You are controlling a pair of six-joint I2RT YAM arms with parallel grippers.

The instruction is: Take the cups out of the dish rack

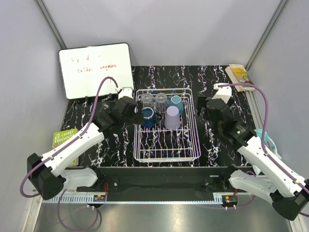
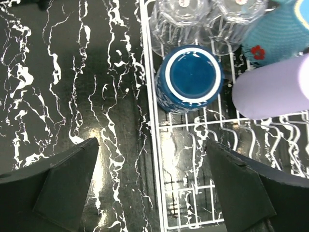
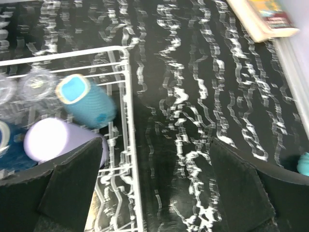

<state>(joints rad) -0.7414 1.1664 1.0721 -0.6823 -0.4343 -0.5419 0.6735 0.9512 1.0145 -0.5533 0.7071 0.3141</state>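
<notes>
The white wire dish rack (image 1: pixel 166 158) stands mid-table and holds all five cups at its far end: two clear glasses (image 1: pixel 147 100) (image 1: pixel 161 99), a teal mug (image 1: pixel 176 103), a dark blue mug (image 1: pixel 148 117) and a lavender tumbler (image 1: pixel 173 118). My left gripper (image 1: pixel 136 112) is open and empty, straddling the rack's left rim (image 2: pixel 154 145), with the dark blue mug (image 2: pixel 190 77) just ahead of it. My right gripper (image 1: pixel 200 109) is open and empty over the rack's right rim (image 3: pixel 129 121). The teal mug (image 3: pixel 87 99) lies tilted beside the tumbler (image 3: pixel 53 140).
A whiteboard (image 1: pixel 95 70) leans at the back left. A book (image 1: pixel 239 75) lies at the back right corner and a green book (image 1: pixel 65 137) at the left edge. A teal object (image 1: pixel 268 140) sits by the right arm. Grey walls enclose the table.
</notes>
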